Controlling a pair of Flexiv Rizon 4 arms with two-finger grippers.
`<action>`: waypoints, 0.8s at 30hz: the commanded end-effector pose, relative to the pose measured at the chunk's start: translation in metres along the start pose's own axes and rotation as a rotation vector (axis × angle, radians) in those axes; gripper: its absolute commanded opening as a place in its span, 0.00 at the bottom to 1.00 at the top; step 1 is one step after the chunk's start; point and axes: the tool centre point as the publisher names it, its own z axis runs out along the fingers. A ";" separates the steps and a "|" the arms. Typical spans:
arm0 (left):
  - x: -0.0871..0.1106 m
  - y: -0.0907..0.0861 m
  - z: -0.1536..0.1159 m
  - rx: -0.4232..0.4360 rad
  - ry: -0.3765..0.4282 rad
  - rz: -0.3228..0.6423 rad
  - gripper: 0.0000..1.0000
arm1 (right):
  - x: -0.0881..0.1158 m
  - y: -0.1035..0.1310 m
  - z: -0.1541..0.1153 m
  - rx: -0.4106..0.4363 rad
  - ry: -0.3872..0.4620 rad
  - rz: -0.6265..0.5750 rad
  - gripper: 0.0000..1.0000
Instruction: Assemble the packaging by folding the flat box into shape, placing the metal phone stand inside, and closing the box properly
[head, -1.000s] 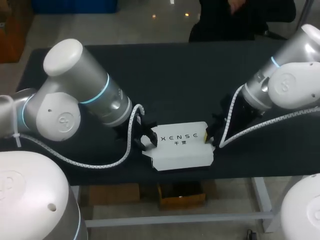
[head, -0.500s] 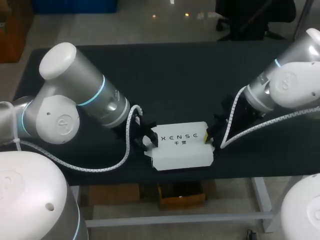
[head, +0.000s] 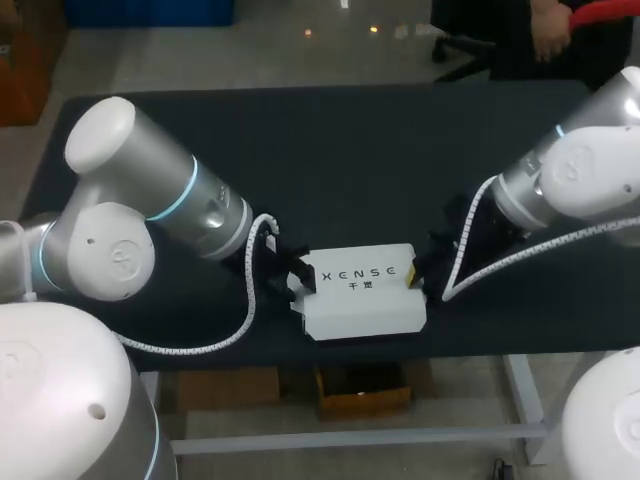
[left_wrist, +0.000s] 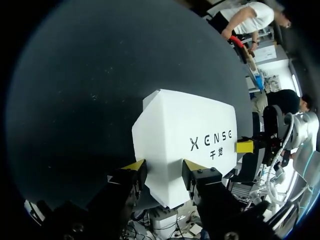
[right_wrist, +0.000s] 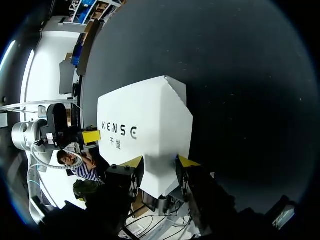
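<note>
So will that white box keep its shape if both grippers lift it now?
Probably light: the white box looks like folded card. It likely flexes rather than stays stiff, since its ends taper into creased flaps where the left gripper and right gripper pinch it. Smooth faces may slip.

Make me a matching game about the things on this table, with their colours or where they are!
Things:
1. box
2. left gripper
3. right gripper
4. table

Colour or place:
a. black
b. at the box's right end
c. white with dark letters
d. at the box's left end

Pairs: 1-c, 2-d, 3-b, 4-a
</note>
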 end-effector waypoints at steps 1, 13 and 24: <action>-0.005 0.005 0.002 0.017 0.024 0.005 0.47 | 0.001 -0.003 0.002 -0.007 0.007 -0.007 0.39; -0.005 0.005 0.003 0.031 0.039 0.013 0.48 | 0.000 -0.005 0.004 -0.023 0.017 -0.037 0.40; -0.002 0.004 0.006 0.033 0.044 0.015 0.48 | -0.001 -0.005 0.006 -0.025 0.032 -0.050 0.40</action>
